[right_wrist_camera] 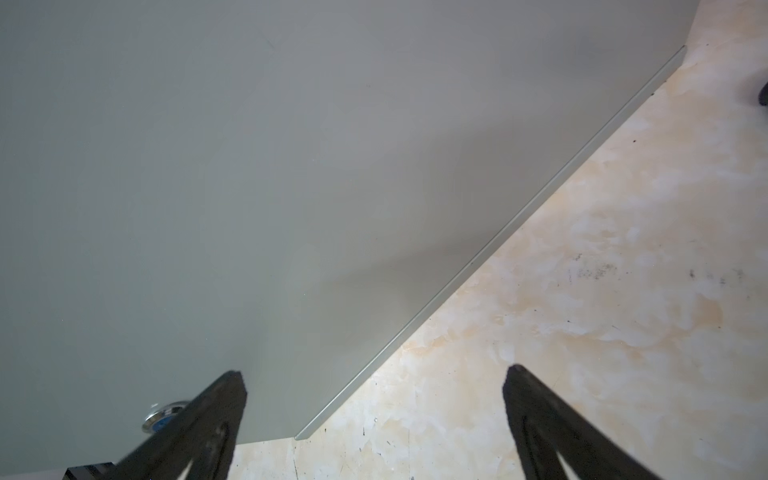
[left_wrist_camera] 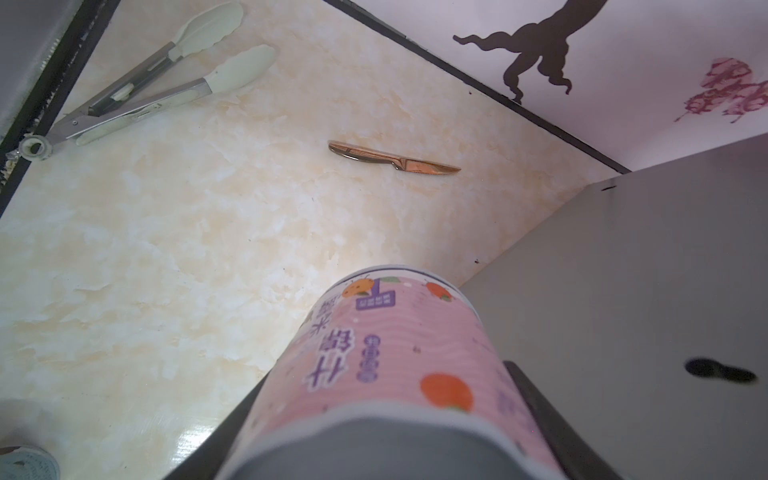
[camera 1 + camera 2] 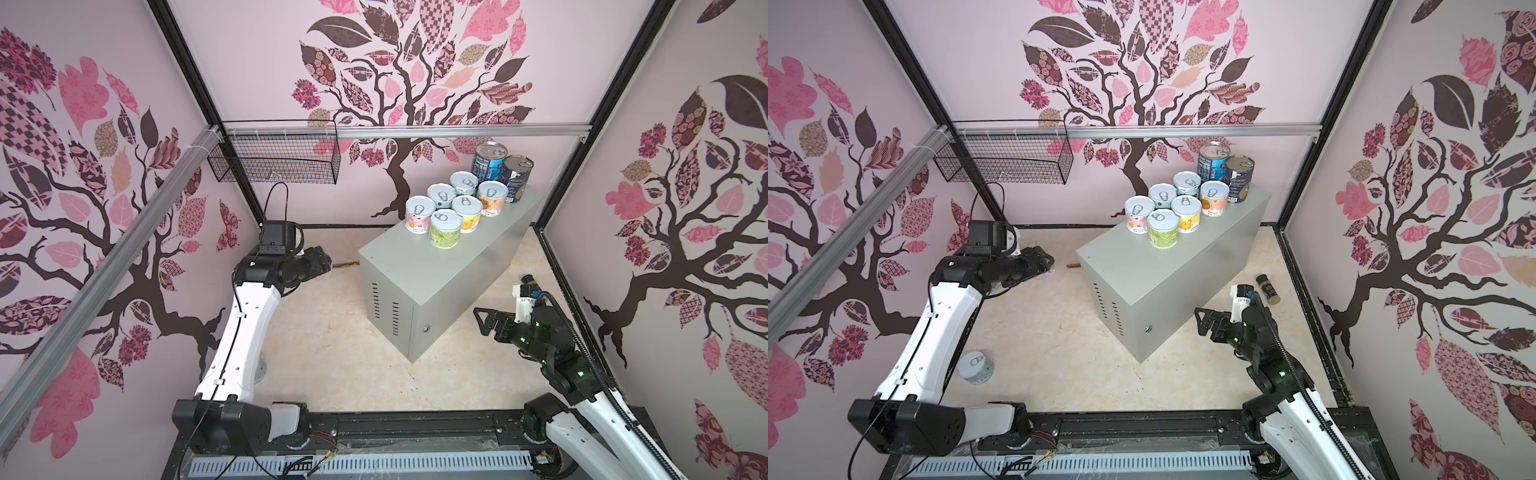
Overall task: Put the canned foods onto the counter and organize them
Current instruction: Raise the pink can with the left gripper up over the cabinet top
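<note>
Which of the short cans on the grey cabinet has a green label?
The green-labelled can, standing at the edge of the cluster nearest the bare end of the grey cabinet. It alone is yellow-green; the rest are pink, blue or orange.

Pink can, just beside the grey surface: large purple Chinese characters run along its label, the biggest two looking like 什锦. The smaller print is blurred. On top of the surface, the tall dark blue can bears white fine print and the short cans bear coloured labels, all too small to read.
</note>
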